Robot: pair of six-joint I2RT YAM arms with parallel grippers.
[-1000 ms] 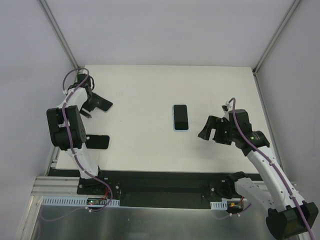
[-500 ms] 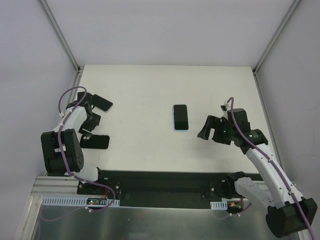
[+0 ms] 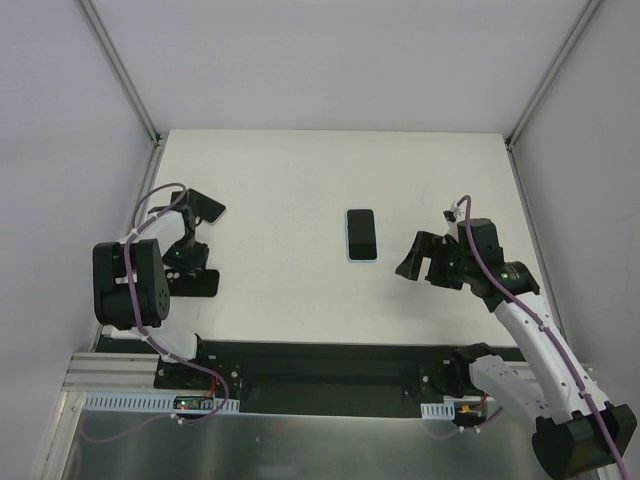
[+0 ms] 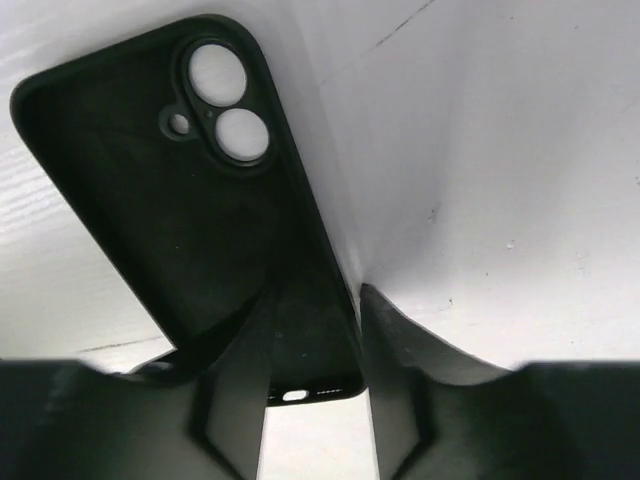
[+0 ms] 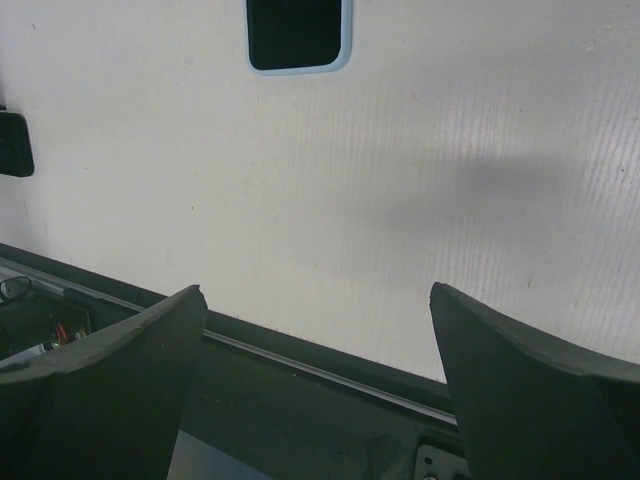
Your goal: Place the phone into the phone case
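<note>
The phone (image 3: pixel 361 234) lies flat, screen up, with a light-blue rim, in the middle of the white table; its near end shows at the top of the right wrist view (image 5: pixel 297 35). The black phone case (image 3: pixel 204 207) with two round camera holes is at the far left, lying flat on the table. My left gripper (image 3: pixel 192 224) is closing on the case's long edge near its port end (image 4: pixel 318 300), and the case (image 4: pixel 170 180) fills the left part of that view. My right gripper (image 3: pixel 414 258) is open and empty (image 5: pixel 315 290), to the right of the phone and apart from it.
A second flat black slab (image 3: pixel 192 283) lies on the table beyond the left gripper; the case also shows at the left edge of the right wrist view (image 5: pixel 12 143). The black front rail (image 3: pixel 320 365) runs along the table's near edge. Grey walls close in the sides and back.
The left arm's links have swung from the far side down toward the near side, while the case stays at about the same spot on the table. The right arm has barely moved.
</note>
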